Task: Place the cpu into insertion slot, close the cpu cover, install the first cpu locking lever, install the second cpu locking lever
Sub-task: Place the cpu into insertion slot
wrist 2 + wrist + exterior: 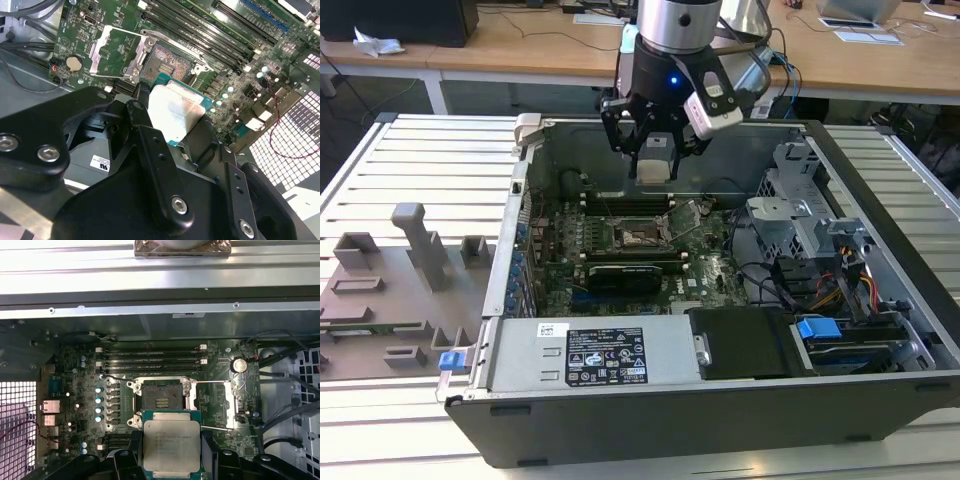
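My gripper (655,165) hangs inside the open computer case, shut on the cpu (656,160). In both wrist views the cpu (171,445) (175,112) is a square chip with a silver top and a green edge, clamped flat between the black fingers (131,442). It hovers above the motherboard, just to one side of the insertion slot (161,397) (167,62) (642,237), which lies bare with its dark contact field showing. The cpu cover (216,405) (112,52) is flipped open beside the slot. Thin lever rods (215,382) run along the cover's edges.
Long memory slots (152,357) lie just beyond the slot. A black card (625,272) and a labelled power supply (605,352) sit towards the case front. The drive cage (800,215) and cables are on the exterior view's right. A grey fixture tray (390,290) is outside on its left.
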Robot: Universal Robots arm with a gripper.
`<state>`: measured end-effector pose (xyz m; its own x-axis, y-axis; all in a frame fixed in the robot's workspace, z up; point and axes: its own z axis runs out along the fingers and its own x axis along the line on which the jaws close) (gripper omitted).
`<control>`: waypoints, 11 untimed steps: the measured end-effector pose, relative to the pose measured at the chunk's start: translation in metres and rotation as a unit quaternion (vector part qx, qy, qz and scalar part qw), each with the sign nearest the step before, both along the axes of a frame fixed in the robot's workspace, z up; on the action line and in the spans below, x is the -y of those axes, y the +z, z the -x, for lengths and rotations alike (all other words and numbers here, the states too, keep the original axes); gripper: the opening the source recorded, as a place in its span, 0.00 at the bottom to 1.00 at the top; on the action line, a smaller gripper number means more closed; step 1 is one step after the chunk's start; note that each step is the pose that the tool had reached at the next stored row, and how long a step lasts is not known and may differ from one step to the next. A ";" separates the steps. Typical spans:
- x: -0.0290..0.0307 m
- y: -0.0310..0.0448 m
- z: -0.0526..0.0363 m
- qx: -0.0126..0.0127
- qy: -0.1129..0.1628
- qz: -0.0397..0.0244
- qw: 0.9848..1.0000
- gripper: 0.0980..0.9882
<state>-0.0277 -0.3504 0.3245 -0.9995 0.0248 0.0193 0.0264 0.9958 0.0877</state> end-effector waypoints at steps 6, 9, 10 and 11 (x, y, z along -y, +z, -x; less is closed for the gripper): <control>0.0000 -0.0029 0.0000 0.000 0.000 0.000 1.000 0.50; 0.0000 -0.0048 0.0000 0.000 0.000 0.000 1.000 0.50; 0.0000 -0.0055 0.0000 0.000 0.000 0.000 1.000 0.50; 0.0000 -0.0067 0.0000 0.000 0.000 0.000 1.000 0.50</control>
<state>-0.0277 -0.3504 0.3178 -0.9995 0.0248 0.0193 0.0264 0.9958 0.0872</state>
